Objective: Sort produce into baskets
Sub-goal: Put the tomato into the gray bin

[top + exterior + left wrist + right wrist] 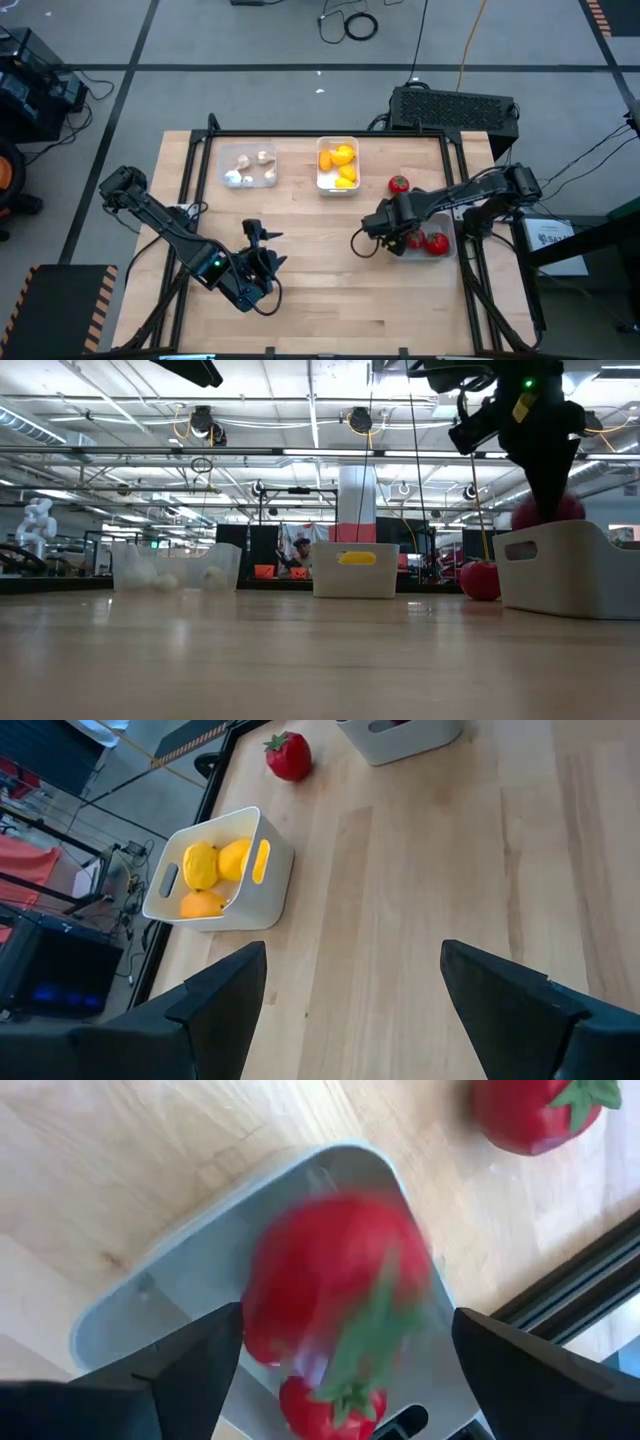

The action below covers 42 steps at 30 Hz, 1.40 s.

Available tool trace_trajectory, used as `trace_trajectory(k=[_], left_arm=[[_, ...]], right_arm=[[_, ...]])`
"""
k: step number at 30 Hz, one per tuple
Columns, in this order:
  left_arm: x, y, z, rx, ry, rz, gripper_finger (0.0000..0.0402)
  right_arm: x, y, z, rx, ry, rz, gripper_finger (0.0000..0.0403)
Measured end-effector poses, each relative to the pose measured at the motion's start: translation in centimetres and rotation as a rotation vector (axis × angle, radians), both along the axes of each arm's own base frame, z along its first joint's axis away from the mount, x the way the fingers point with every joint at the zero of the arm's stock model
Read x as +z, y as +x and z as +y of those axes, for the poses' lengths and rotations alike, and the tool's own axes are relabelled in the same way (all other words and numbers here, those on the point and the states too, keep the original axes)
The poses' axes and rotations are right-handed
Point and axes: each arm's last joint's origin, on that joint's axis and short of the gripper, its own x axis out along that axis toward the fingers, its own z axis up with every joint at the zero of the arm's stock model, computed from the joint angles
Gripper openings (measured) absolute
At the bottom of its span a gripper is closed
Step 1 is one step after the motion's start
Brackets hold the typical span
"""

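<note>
While the left hand hovers over the desk about midway from front to back, left of centre, its fingers stand apart and hold nothing. Near the back edge, on the left, sits the clear basket with whitish garlic bulbs inside. Just right of it, at the middle of the back edge, the white basket holds yellow and orange fruits. Farther right, one red tomato lies loose on the desk, near the right edge and just behind the grey basket. That basket sits against the right edge, and the right hand is directly over it with its fingers spread wide apart. Between them, in the right wrist view, a blurred tomato shows above the basket's floor, touching neither finger, with another tomato already lying inside.
</note>
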Motion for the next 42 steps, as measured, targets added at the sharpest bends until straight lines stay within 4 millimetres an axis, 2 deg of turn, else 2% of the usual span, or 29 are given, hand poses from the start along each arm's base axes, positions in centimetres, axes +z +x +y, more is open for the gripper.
trace_trajectory(k=[6,10,19,25,28,32,36,42], left_arm=[[0.1,0.1,-0.1,-0.001,-0.011,-0.011,0.0303],[0.1,0.1,-0.1,-0.001,-0.011,-0.011,0.0303],[0.0,0.1,-0.2,-0.021,-0.049,0.007,0.0303],[0.1,0.4,-0.3,-0.032,-0.091,-0.008,0.0303],[0.0,0.8,0.0,-0.074,-0.126,0.049,0.0303],[0.1,1.5,1.2,-0.109,-0.124,0.099,0.0303],[1.3,1.7,3.7,-0.096,-0.079,0.108,0.0303],[3.8,-0.6,7.0,-0.013,-0.067,0.094,0.0303]], right_arm=[[0.0,-0.1,-0.1,0.033,0.0,0.021,0.0352],[0.1,-0.1,-1.1,0.009,-0.034,0.025,0.0352],[0.2,0.4,-4.4,-0.013,-0.032,0.0,0.0352],[1.2,0.7,-7.0,-0.012,-0.044,-0.162,0.0352],[1.9,0.5,-8.8,-0.024,-0.037,-0.231,0.0352],[2.6,-0.4,-11.6,-0.063,-0.041,-0.266,0.0352],[3.0,-1.4,-14.0,-0.093,-0.062,-0.291,0.0352],[1.2,-2.5,-16.8,-0.137,-0.005,-0.359,0.0352]])
